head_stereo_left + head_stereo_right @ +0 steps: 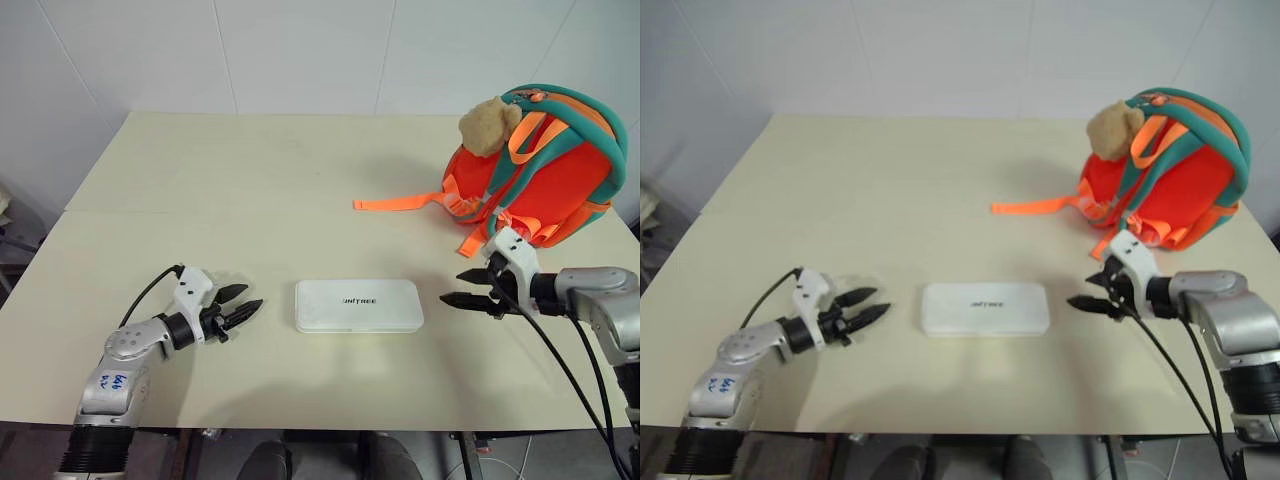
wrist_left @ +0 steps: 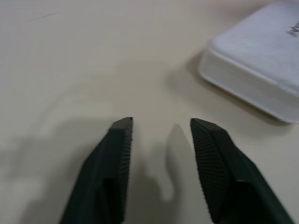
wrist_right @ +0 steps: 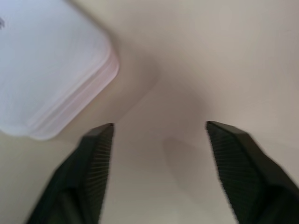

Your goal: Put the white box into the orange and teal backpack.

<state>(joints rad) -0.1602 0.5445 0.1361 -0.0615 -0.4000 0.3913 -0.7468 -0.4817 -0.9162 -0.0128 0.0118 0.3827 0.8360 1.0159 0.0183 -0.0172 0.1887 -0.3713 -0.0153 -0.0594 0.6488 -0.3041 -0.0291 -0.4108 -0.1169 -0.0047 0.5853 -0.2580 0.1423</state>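
The white box (image 1: 358, 305) lies flat on the cream table (image 1: 250, 190), near the front edge, with dark lettering on its lid. Left of it, a short gap away, my left gripper (image 1: 243, 300) is open, its fingers pointing at the box's left end. My right gripper (image 1: 457, 286) is open on the other side, a short gap from the box's right end. One corner of the box (image 2: 261, 70) shows ahead of the left fingers, and a rounded corner of the box (image 3: 51, 70) shows ahead of the right fingers. The orange and teal backpack (image 1: 545, 165) stands at the back right with a tan plush toy (image 1: 488, 124) on top.
An orange webbing strap (image 1: 400, 203) trails from the backpack leftward across the table. A seam crosses the tabletop (image 1: 180, 211) behind the box. White walls close in the table at the back and on the left.
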